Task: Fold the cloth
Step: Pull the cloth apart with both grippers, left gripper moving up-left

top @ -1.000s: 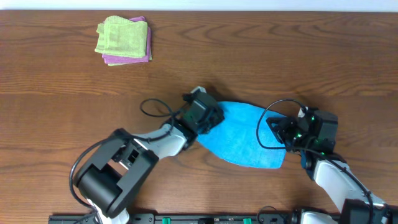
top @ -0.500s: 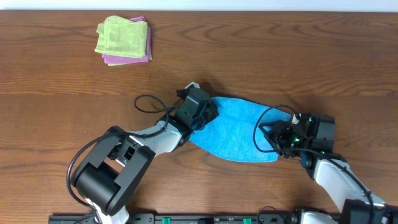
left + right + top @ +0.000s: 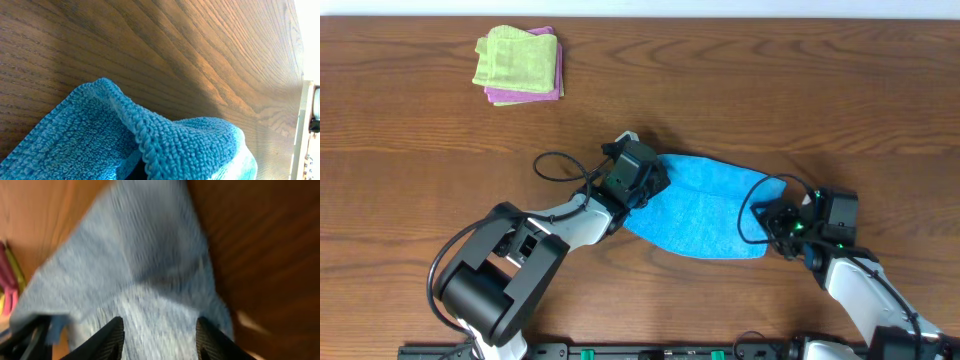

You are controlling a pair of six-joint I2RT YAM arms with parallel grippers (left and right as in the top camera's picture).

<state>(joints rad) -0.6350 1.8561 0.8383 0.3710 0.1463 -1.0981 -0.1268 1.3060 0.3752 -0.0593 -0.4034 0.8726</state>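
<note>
Blue cloth mid-table between my two arms, left pincer on it, right one spread.

The wooden table fills my overhead view, and the cloth lies on it toward the near edge, flattened into a long lens shape that runs from one arm to the other. Far off at the back left corner sits a light green folded cloth stacked on a pink folded cloth, well apart from the work. My left gripper is at the cloth's left end, pinched tight on it; from its wrist camera I see the hemmed edge bunched up in a ridge above the wood. My right gripper is at the cloth's right end with its fingers standing apart, holding nothing; its wrist picture is blurred, the cloth lying just beyond the tips.
</note>
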